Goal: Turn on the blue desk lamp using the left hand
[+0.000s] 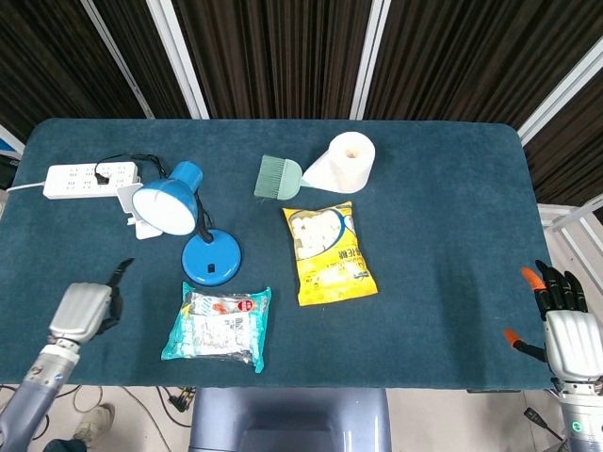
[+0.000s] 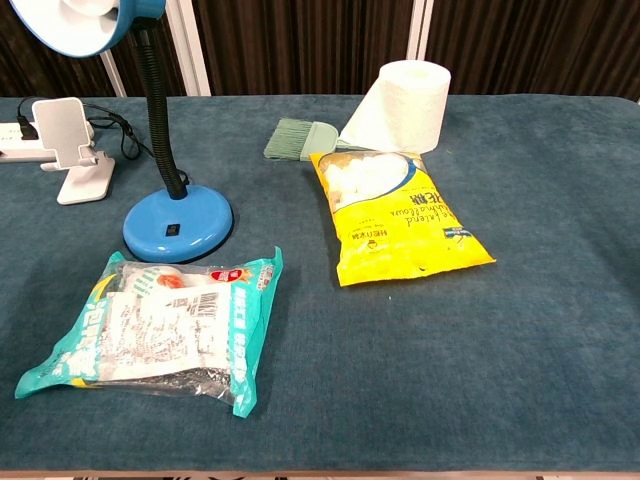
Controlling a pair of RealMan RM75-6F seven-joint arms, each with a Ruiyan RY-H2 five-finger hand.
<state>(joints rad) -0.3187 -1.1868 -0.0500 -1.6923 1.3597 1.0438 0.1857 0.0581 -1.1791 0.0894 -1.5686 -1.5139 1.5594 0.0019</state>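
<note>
The blue desk lamp stands left of the table's middle, its round base point(image 1: 211, 256) bearing a small black switch point(image 2: 174, 229) and its shade point(image 1: 168, 202) tilted left on a black gooseneck. My left hand point(image 1: 87, 306) hovers over the front-left of the table, left of the base and apart from it. It holds nothing; one dark finger point(image 1: 121, 268) stretches toward the back, and the silver back of the hand hides the others. My right hand point(image 1: 565, 330) hangs past the front-right corner, fingers spread and empty. The chest view shows neither hand.
A teal snack packet point(image 1: 219, 325) lies just in front of the lamp base. A white phone stand point(image 2: 72, 150) and a power strip point(image 1: 91, 179) sit behind-left of the lamp. A yellow bag point(image 1: 328, 252), a green brush point(image 1: 278, 177) and a paper roll point(image 1: 344, 162) occupy the middle.
</note>
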